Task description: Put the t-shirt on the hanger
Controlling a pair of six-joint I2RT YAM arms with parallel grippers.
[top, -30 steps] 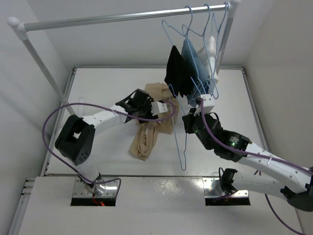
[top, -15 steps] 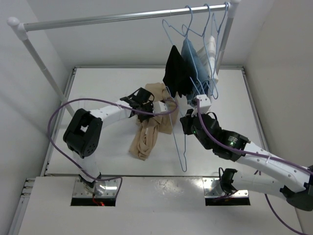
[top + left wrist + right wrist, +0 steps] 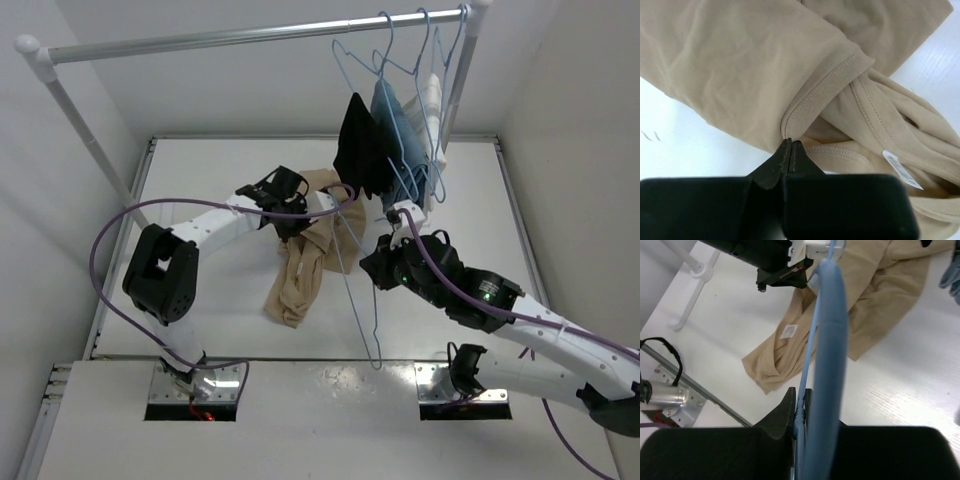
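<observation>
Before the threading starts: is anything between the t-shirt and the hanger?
Nothing visible does. The left gripper is shut on the hem of the t-shirt, and the right gripper holds the hanger close beside the cloth. No other object shows between them.

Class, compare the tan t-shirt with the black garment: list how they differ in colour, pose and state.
The t-shirt is tan; the black garment is black. The t-shirt lies crumpled on the table; the black garment hangs from the rail. The left gripper pinches the t-shirt's hem; no gripper holds the black garment. Both are soft clothing.
</observation>
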